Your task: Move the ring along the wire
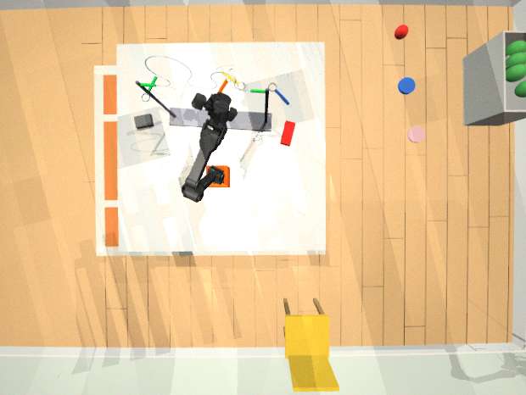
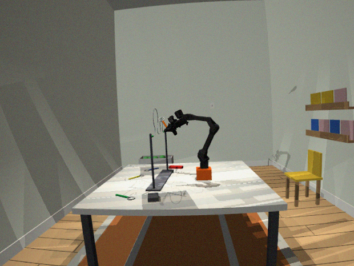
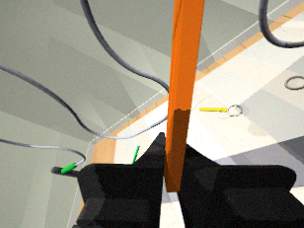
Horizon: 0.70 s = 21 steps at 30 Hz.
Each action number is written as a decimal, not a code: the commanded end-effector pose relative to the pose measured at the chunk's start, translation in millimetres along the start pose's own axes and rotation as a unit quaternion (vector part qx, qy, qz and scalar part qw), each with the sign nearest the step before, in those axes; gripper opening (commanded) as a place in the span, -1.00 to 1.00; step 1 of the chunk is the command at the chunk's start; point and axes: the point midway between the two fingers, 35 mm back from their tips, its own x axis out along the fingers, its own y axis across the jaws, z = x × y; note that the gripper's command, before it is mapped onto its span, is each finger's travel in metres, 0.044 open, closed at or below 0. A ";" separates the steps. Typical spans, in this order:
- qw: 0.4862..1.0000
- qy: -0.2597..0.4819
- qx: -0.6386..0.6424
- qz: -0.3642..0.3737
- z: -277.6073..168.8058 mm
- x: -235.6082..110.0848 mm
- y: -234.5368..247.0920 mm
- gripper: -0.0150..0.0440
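Note:
My gripper (image 1: 218,93) (image 2: 165,130) (image 3: 165,136) is shut on the orange handle (image 1: 222,86) (image 2: 164,123) (image 3: 184,73), which slants up from the fingertips in the exterior view. Its pale ring (image 2: 161,119) is at the handle's upper end; the wrist view cuts it off. I cannot tell whether the wire runs through it or touches it. The thin grey wire (image 1: 170,58) (image 2: 153,114) (image 3: 106,53) bends in loops between the left post (image 1: 157,100) (image 2: 152,162) and the right post (image 1: 266,106) (image 2: 166,151). Green parts (image 1: 144,85) (image 1: 258,91) are beside the post tops. The gripper is between the posts.
A dark base strip (image 1: 250,120) (image 2: 160,180) carries the posts. Yellow (image 2: 134,177) (image 3: 213,110), green (image 2: 121,196) and blue (image 1: 282,97) handled rings lie on the table. A red block (image 1: 288,133) (image 2: 176,166) and a dark box (image 1: 143,121) (image 2: 153,197) also lie there.

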 end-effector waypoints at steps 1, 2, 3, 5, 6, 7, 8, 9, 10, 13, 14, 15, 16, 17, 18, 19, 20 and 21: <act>0.999 -0.003 -0.030 -0.018 1.8 0.0 -4.0 -1.00; 0.999 -0.004 -0.039 -0.024 1.9 0.0 -5.5 -1.00; 0.998 -0.004 -0.048 -0.029 2.0 0.0 -6.9 -1.00; 0.997 -0.005 -0.065 -0.040 2.3 0.0 -9.7 -1.00; 0.996 -0.006 -0.074 -0.045 2.5 -0.1 -11.1 -1.00; 0.995 -0.006 -0.083 -0.051 2.7 -0.1 -12.5 -1.00; 0.994 -0.007 -0.092 -0.056 2.9 -0.2 -13.9 -1.00; 0.993 -0.008 -0.100 -0.062 3.2 -0.3 -15.3 -1.00; 0.992 -0.008 -0.109 -0.067 3.5 -0.4 -16.7 -1.00; 0.987 -0.010 -0.135 -0.083 4.5 -0.7 -20.9 -1.00; 0.986 -0.011 -0.144 -0.088 4.9 -0.9 -22.2 -1.00; 0.984 -0.011 -0.152 -0.094 5.3 -1.0 -23.6 -1.00; 0.982 -0.012 -0.161 -0.099 5.7 -1.2 -24.9 -1.00; 0.980 -0.013 -0.169 -0.104 6.2 -1.4 -26.3 -1.00; 0.978 -0.013 -0.178 -0.110 6.7 -1.6 -27.6 -1.00; 0.976 -0.014 -0.187 -0.115 7.2 -1.8 -28.9 -1.00; 0.973 -0.015 -0.195 -0.120 7.7 -2.1 -30.2 -1.00; 0.971 -0.015 -0.204 -0.126 8.3 -2.3 -31.5 -1.00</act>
